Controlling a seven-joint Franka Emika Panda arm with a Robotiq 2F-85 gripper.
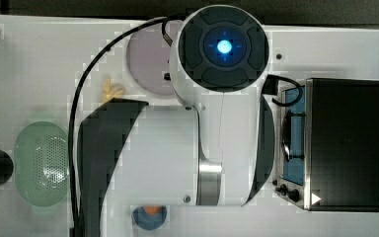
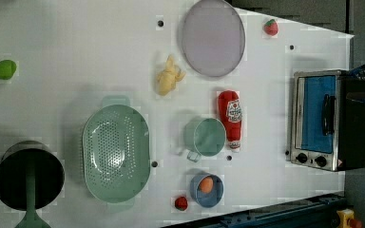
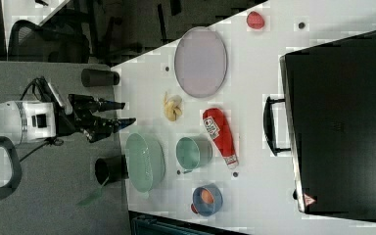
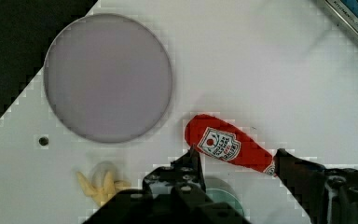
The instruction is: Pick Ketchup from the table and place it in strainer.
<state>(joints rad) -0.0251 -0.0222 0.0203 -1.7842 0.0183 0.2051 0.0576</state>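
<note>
Below the raised gripper (image 4: 235, 161), fingers (image 4: 193, 161) spread wide and empty, ketchup (image 4: 228, 147) lies flat on the counter (image 2: 100, 57), long axis spanning the gap between them; strainer (image 2: 116, 153) sits apart.

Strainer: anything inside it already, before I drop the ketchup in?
Nothing lies in the strainer: the left view shows its whole perforated bottom bare. The ketchup lies on the table beside the green cup.
</note>
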